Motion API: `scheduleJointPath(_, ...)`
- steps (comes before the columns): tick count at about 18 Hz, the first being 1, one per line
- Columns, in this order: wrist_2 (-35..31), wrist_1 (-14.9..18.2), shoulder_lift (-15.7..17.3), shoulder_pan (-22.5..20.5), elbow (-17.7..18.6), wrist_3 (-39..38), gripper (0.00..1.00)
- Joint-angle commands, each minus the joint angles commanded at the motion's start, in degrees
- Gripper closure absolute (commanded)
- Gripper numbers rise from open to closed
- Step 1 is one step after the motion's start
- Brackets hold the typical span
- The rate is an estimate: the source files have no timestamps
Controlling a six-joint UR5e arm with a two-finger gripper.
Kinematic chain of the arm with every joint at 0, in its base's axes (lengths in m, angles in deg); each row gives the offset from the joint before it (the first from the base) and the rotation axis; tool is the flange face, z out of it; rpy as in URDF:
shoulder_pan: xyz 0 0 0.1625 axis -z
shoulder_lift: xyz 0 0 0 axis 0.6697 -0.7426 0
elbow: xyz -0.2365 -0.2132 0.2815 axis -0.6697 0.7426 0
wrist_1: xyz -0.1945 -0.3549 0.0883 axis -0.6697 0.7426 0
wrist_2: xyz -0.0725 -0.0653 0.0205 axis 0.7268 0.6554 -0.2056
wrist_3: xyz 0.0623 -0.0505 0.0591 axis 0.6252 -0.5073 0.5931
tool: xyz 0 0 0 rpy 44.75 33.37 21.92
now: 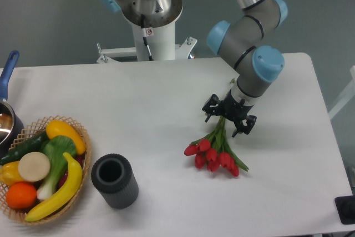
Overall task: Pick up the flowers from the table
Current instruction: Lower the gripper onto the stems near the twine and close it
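The flowers (214,157) are a bunch of red tulip buds with green stems, lying on the white table (155,104) right of centre. The buds point toward the front edge and the stems run up and back under the gripper. My gripper (224,126) points down over the middle of the stems, with one black finger (208,112) to their left and the other to their right. The fingers stand apart with the stems between them and do not look closed on them. The buds seem to rest on the table.
A dark grey cylindrical cup (114,180) stands at the front left. A wicker basket (83,137) of toy fruit and vegetables sits at the left edge, with a blue-handled pot (6,116) behind it. The arm's base (148,23) stands at the table's back.
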Motion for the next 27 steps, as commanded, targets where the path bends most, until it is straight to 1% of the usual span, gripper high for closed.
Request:
scheduleJointPath(9, 0.09, -0.18, -1.32, 0.09, 0.00, 0.00, 0.00)
scheduleJointPath(10, 0.09, -0.09, -1.23, 0.09, -0.09, 0.00, 0.03)
scheduleJointPath(11, 0.09, -0.09, -1.15, 0.09, -0.17, 0.09, 0.14)
scheduleJointPath(12, 0.26, -0.09, -1.06, 0.00, -0.18, 0.09, 0.21)
scheduleJointPath(13, 0.26, -0.09, -1.14, 0.00, -0.09, 0.09, 0.23)
scheduleJointPath(14, 0.35, -0.09, -1.14, 0.09, -0.09, 0.09, 0.29)
scheduleJointPath(15, 0.44, -0.09, -1.14, 0.00, -0.09, 0.17, 0.31)
scheduleJointPath(16, 0.44, -0.09, -0.97, 0.00, -0.17, 0.09, 0.37)
scheduleJointPath(18, 0.35, 0.00, -0.88, 0.00, -0.09, 0.09, 0.45)
scheduleJointPath(23, 0.44, 0.35, -0.53, -0.09, -0.09, 0.09, 0.56)
scheduleJointPath(24, 0.44, 0.35, -0.53, -0.09, -0.09, 0.17, 0.57)
scheduleJointPath(25, 0.44, 0.35, -0.53, -0.09, 0.00, 0.09, 0.61)
scheduleJointPath(27, 0.44, 0.53, -0.44, -0.17, 0.00, 0.09, 0.64)
